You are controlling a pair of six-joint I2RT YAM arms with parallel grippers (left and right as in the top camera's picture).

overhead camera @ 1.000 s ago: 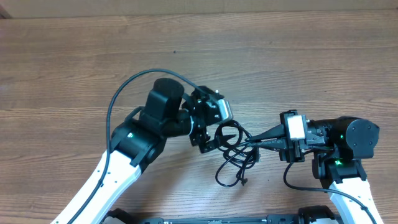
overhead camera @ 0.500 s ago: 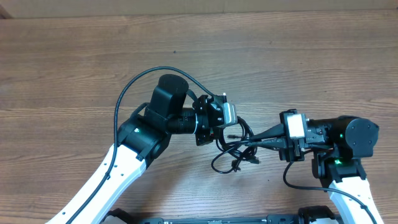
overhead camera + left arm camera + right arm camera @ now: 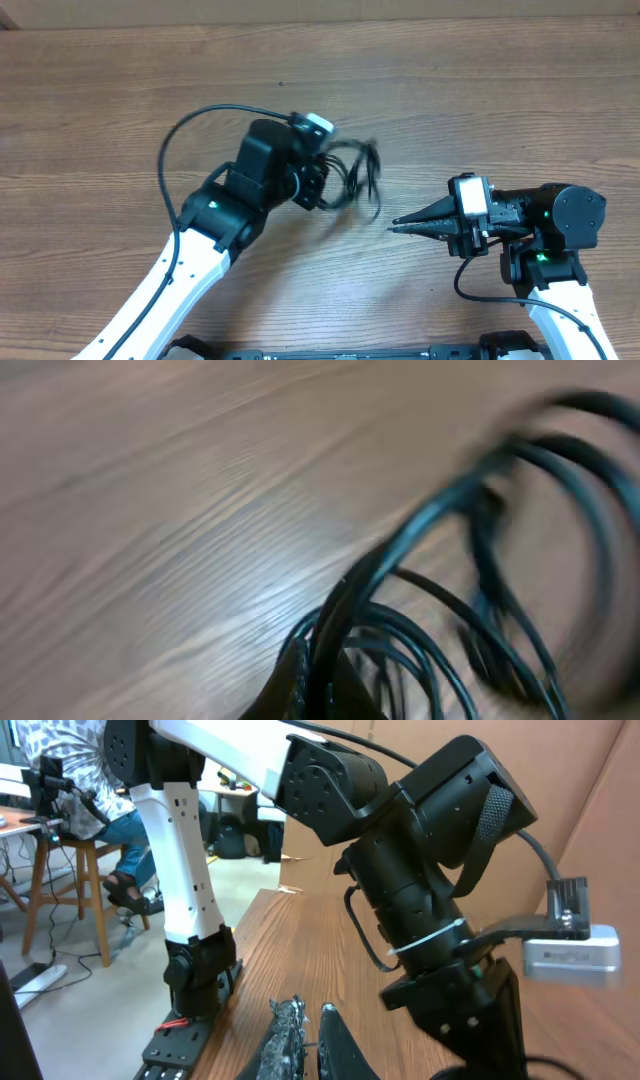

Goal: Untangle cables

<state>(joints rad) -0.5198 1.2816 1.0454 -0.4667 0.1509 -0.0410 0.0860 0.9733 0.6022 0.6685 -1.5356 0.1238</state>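
Note:
The cables (image 3: 356, 172) are a blurred bundle of thin black loops hanging from my left gripper (image 3: 326, 188), near the table's middle. In the left wrist view the cables (image 3: 440, 520) run up between my fingertips (image 3: 322, 685), which are shut on the strands. My right gripper (image 3: 400, 224) points left and sits to the right of the bundle, apart from it. In the right wrist view its fingers (image 3: 287, 1032) stand almost together at the right gripper (image 3: 312, 1020) with nothing between them. No plug end is clear in the blur.
The wooden table (image 3: 480, 110) stretches all round. The left arm's black wrist (image 3: 430, 870) fills much of the right wrist view. A thick black arm wire (image 3: 175, 140) arcs out left of the left arm.
My left gripper has closed on the cables and swung left with them. The bundle has left the right gripper's tip. The right arm has stayed put.

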